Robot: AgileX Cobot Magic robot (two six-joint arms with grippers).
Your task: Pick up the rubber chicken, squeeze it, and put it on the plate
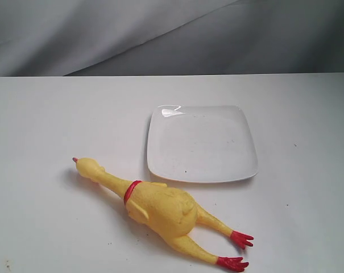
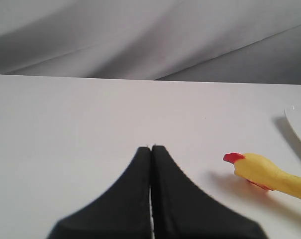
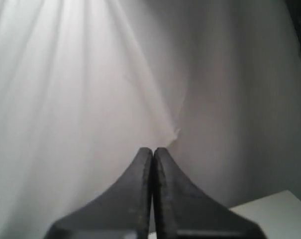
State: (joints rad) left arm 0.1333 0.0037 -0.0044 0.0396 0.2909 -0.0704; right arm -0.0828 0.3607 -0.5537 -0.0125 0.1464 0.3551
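Note:
The rubber chicken (image 1: 160,207) lies flat on the white table, its red beak toward the left and its red feet toward the front right. Just behind it sits the white square plate (image 1: 202,143), with nothing on it. Neither gripper shows in the exterior view. In the left wrist view my left gripper (image 2: 151,147) is shut and holds nothing; the chicken's head (image 2: 252,168) lies off to one side of it, and a corner of the plate (image 2: 298,124) shows at the frame's edge. My right gripper (image 3: 153,149) is shut too, facing the grey curtain.
A grey draped curtain (image 1: 172,34) hangs behind the table's far edge. In the right wrist view a corner of the white table (image 3: 274,214) shows low beside the fingers.

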